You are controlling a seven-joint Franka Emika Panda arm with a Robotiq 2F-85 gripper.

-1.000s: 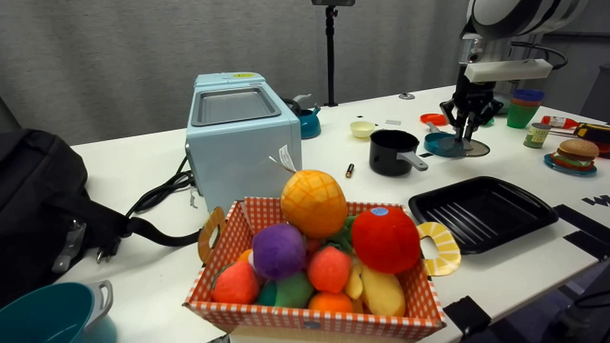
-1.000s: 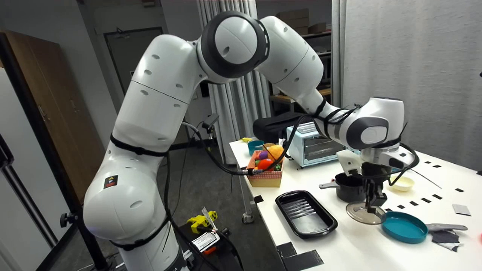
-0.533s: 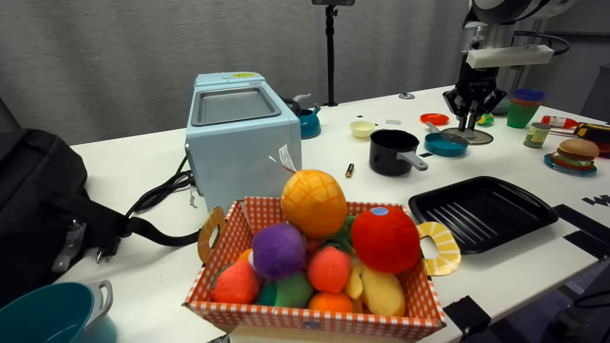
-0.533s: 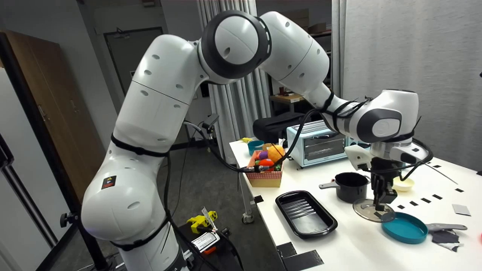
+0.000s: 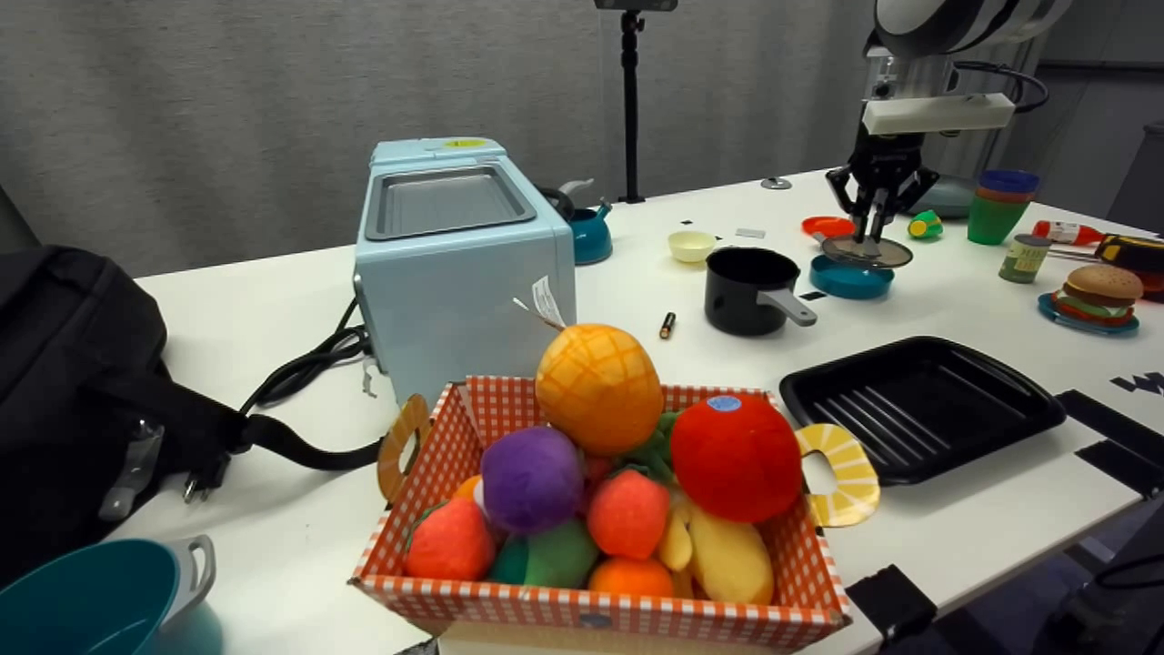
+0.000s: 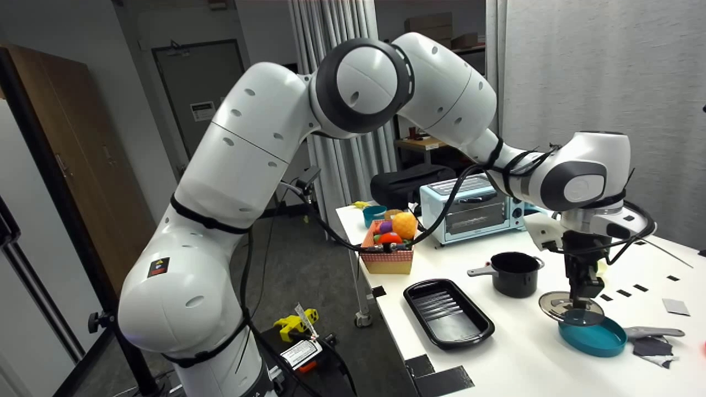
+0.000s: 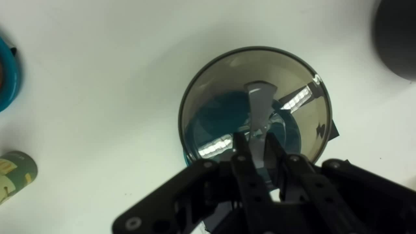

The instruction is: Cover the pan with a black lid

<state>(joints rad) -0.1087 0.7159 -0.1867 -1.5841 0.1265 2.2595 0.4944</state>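
Note:
The pan is a shallow teal pan with a grey handle, uncovered on the table. It also stands in an exterior view (image 6: 514,277) and under the lid in the wrist view (image 7: 398,39). My gripper (image 5: 871,233) is shut on the grey grip of a round, dark see-through lid (image 5: 838,250). In the wrist view the fingers (image 7: 255,143) sit on both sides of this grip, and the lid (image 7: 214,76) hangs nearly level. In an exterior view the lid (image 6: 553,303) is raised beside a deep black pot, partly over the teal pan (image 6: 598,339).
A black ribbed grill tray (image 5: 923,405) lies near the table's front edge. The fruit basket (image 5: 596,605) and light blue toaster oven (image 5: 473,300) stand on the pot's far side from the gripper. A can (image 5: 1025,258) and toy burger (image 5: 1098,296) are also on the table.
My gripper has lifted the lid higher off the table and carried it sideways, so it now overlaps more of the teal pan. The pot has not moved.

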